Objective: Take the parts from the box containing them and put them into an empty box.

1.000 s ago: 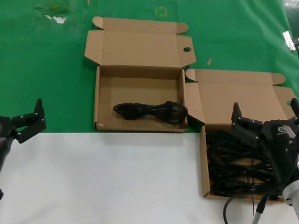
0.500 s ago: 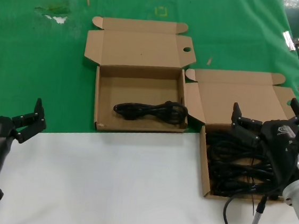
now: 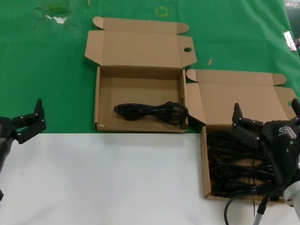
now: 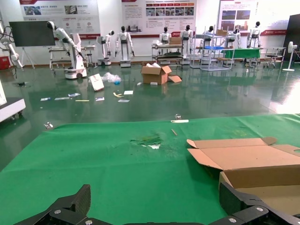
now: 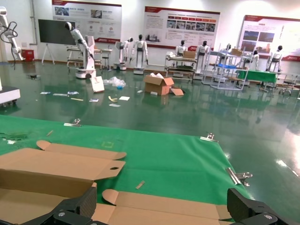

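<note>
Where cords (image 3: 241, 168) pile, right pincer (image 3: 268, 115) hovers above.

Head view: high, angled forward and down over green cloth (image 3: 36, 68) and both cardboard boxes. Wrist views: low, near cloth level, facing outward toward the hall. Shared: left box lid (image 4: 234, 157) (image 5: 56, 164).
</note>
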Motion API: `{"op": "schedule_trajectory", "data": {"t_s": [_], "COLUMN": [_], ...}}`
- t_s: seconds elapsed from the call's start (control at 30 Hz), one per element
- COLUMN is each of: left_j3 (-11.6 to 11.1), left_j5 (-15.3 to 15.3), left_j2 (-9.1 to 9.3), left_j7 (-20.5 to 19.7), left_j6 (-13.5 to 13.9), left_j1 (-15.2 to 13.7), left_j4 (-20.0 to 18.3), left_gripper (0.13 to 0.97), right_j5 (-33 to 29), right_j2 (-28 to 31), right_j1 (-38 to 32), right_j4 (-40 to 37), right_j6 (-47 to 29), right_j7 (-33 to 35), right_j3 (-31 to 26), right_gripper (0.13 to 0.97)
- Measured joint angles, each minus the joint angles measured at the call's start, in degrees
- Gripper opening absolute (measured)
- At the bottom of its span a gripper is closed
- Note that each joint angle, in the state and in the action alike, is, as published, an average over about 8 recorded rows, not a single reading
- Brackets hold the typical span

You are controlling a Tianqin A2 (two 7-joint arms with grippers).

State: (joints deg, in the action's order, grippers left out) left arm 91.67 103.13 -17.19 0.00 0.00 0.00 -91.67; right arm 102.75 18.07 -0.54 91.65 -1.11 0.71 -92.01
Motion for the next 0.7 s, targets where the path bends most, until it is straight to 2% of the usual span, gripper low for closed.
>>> {"op": "schedule_trajectory", "data": {"t_s": [0.7], "left_j3": [0.00], "left_j5": [0.00], "left_j2": [0.00], "left_j7": [0.00], "left_j6": [0.00], "left_j1": [0.00], "left_j4": [0.00], "left_gripper": [0.966], "right_j5": [0.00], "right_j2": [0.00], "right_j1": [0.00], "right_j4": [0.00], "right_j6": [0.00], "right_j7": [0.00], "right_j3": [0.00], "right_gripper": [0.966]}}
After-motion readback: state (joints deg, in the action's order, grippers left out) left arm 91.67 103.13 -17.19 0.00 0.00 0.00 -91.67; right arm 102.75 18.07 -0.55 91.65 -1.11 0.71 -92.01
